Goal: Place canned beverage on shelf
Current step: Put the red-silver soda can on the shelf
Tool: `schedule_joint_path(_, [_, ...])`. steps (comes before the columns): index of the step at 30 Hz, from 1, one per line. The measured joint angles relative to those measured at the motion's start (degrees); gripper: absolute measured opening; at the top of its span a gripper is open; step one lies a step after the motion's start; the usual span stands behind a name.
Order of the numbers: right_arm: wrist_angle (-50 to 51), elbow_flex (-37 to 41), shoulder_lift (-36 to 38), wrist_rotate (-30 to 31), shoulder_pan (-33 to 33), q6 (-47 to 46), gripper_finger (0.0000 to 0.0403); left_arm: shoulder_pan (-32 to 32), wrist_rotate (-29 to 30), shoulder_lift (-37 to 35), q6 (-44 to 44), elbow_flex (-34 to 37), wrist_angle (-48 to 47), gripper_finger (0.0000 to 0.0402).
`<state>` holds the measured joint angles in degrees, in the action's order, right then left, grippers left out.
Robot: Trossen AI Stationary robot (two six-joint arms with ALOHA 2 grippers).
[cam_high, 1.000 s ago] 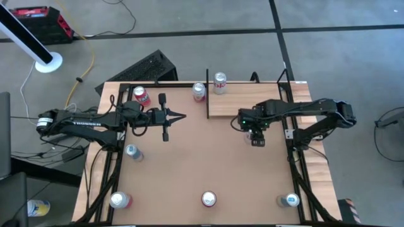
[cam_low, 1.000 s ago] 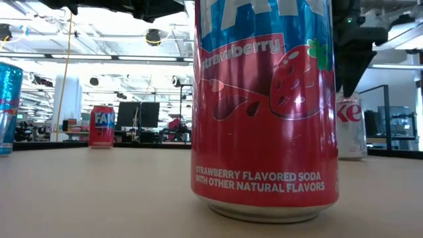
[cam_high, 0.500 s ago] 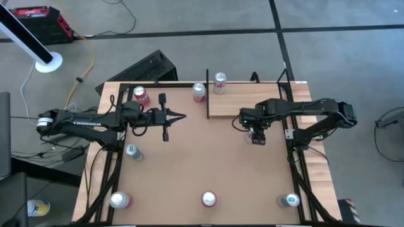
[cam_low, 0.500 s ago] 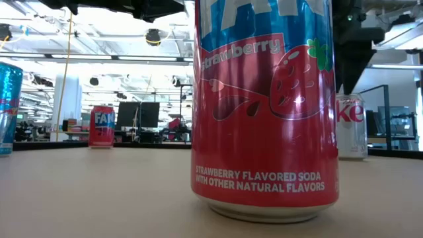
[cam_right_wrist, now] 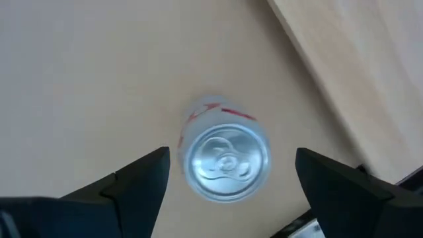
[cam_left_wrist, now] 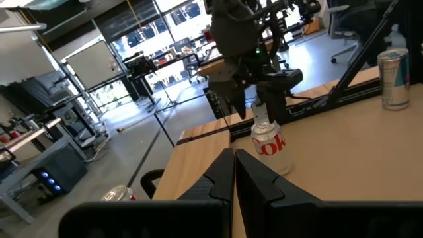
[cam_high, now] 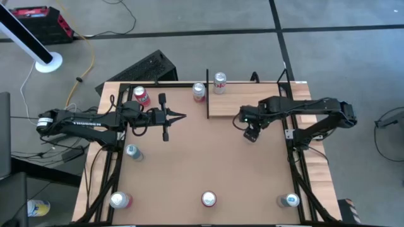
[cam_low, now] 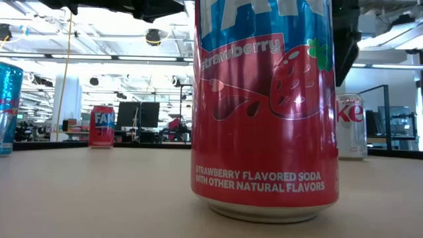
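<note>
A white and red canned beverage point(cam_right_wrist: 227, 157) stands upright on the brown tabletop, just off the near edge of the shelf point(cam_high: 243, 105), a pale plank with thin black posts. My right gripper point(cam_right_wrist: 231, 165) hangs open above the can, pointing down, one finger on each side and clear of it; the left wrist view shows the gripper point(cam_left_wrist: 258, 109) over the can point(cam_left_wrist: 268, 142). Another can point(cam_high: 219, 82) stands on the shelf's far left corner. My left gripper point(cam_high: 180, 116) is shut and level over the table's left half, holding nothing.
More cans stand about the table: a red strawberry one point(cam_high: 208, 199) at the near edge, filling the low view point(cam_low: 264, 106); a red one point(cam_high: 141, 96) far left; a blue one point(cam_high: 131, 151); one point(cam_high: 199, 91) by the shelf's post; two at the near corners.
My right gripper has risen a little above the white and red can and has rolled about its own pointing line, so its fingers stand at a new angle. The can has stayed upright where it was.
</note>
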<state>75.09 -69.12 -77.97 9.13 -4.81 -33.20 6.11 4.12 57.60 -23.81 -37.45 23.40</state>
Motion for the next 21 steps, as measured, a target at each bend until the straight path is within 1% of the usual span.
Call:
schedule_joint_path(4, [-0.05, -0.07, -0.65, 0.05, -1.13, -8.83, 0.0349, 0.0, 0.0, 0.0, 0.0, 0.0, -0.08, 0.0])
schedule_joint_path(6, [1.62, 0.0, -1.22, 0.36, -2.03, -11.97, 0.0349, -0.01, 0.0, 0.0, 0.0, 0.0, -0.32, 0.0])
schedule_joint_path(10, [4.57, -0.1, -1.76, 0.66, -3.34, -12.01, 0.0349, -0.02, 0.0, 0.0, 0.0, 0.0, -0.58, 0.0])
schedule_joint_path(12, [4.42, 0.07, -2.17, 0.59, -3.75, -11.99, 0.0349, -0.01, -0.02, 0.0, 0.0, 0.0, -0.75, 0.0])
schedule_joint_path(18, [3.63, -0.02, -3.61, -2.71, -3.83, -10.07, 0.0349, 0.0, 1.01, 0.0, 0.0, 0.0, -1.87, 0.0])
schedule_joint_path(21, [3.56, 0.02, -4.06, -2.99, -3.81, -10.03, 0.0349, -0.01, 1.18, 0.0, 0.0, 0.0, -2.23, 0.0])
